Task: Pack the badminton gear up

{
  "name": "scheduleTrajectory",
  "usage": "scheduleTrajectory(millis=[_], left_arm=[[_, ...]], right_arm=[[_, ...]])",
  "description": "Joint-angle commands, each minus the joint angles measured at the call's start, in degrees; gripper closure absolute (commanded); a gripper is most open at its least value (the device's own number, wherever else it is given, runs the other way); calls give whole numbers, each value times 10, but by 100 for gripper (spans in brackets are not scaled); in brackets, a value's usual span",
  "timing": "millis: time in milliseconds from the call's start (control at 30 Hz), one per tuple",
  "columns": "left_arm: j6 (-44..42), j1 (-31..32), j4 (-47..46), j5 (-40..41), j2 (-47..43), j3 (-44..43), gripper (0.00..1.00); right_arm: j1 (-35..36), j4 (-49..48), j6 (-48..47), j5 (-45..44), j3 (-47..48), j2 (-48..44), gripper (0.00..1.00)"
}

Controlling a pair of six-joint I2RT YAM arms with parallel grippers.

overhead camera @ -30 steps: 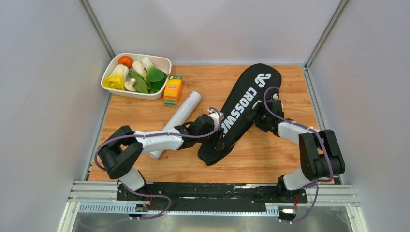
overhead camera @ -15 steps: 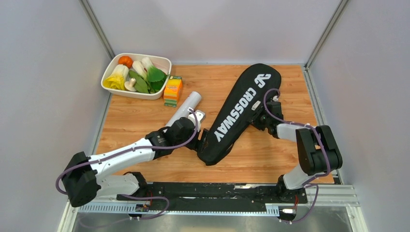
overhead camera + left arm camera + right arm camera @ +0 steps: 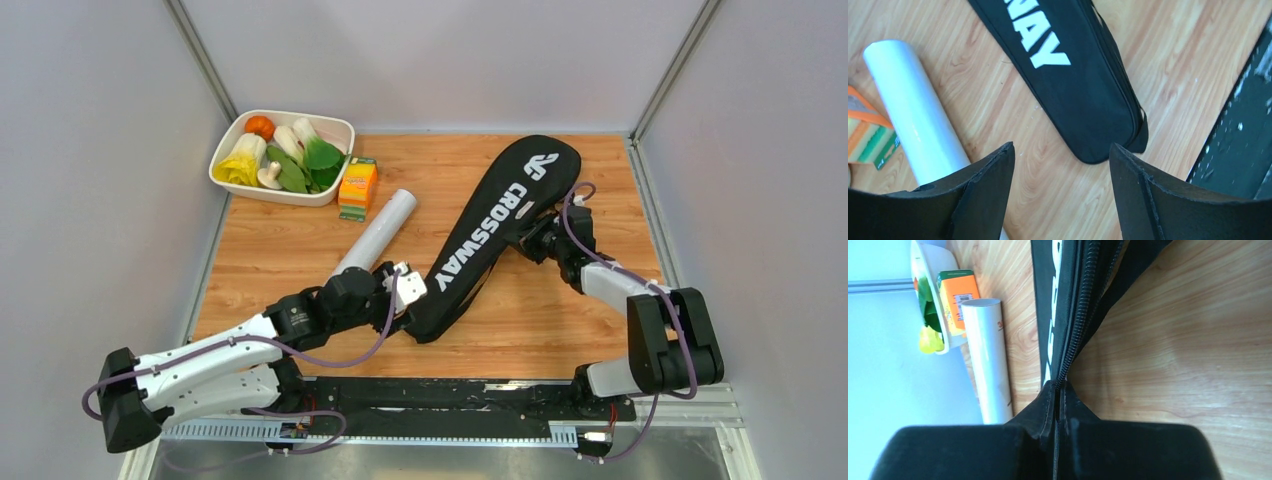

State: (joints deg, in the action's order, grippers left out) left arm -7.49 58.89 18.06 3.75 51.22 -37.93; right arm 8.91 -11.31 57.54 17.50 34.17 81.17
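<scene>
The black CROSSWAY bag point(image 3: 490, 225) lies zipped and diagonal on the wooden table, wide end far right and narrow end near the middle. My right gripper point(image 3: 533, 233) is at the bag's right edge. In the right wrist view it point(image 3: 1057, 387) is shut on the zipper seam point(image 3: 1083, 315) of the bag point(image 3: 1048, 290). My left gripper point(image 3: 410, 290) hangs open just left of the narrow end. In the left wrist view it point(image 3: 1060, 150) has only bare wood between its fingers, with the bag point(image 3: 1073, 75) ahead. The long white tube point(image 3: 378, 232) lies left of the bag point(image 3: 913, 110).
A small orange-and-green box point(image 3: 358, 187) stands at the tube's far end. A white dish point(image 3: 232, 178) of toy vegetables sits in the far left corner. Grey walls close in the table on three sides, and a black rail point(image 3: 440, 395) runs along the near edge.
My left arm rose and moved left and its fingers opened. My right gripper closed on the bag's zipper edge and rose slightly.
</scene>
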Motion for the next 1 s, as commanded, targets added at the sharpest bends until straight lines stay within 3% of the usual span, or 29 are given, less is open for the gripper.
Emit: scheduleTrajectory(millis=[0, 200, 467, 967], left_arm=[[-111, 34, -34, -32, -33, 46, 23], [-39, 123, -127, 18, -59, 111, 20], [-26, 247, -261, 206, 9, 177, 18], [-2, 251, -455, 313, 117, 256, 18]], right_arm=[[-4, -18, 61, 32, 35, -31, 100], [-4, -18, 98, 40, 53, -35, 100], [-5, -22, 135, 43, 49, -52, 100], [-4, -44, 163, 55, 31, -65, 100]])
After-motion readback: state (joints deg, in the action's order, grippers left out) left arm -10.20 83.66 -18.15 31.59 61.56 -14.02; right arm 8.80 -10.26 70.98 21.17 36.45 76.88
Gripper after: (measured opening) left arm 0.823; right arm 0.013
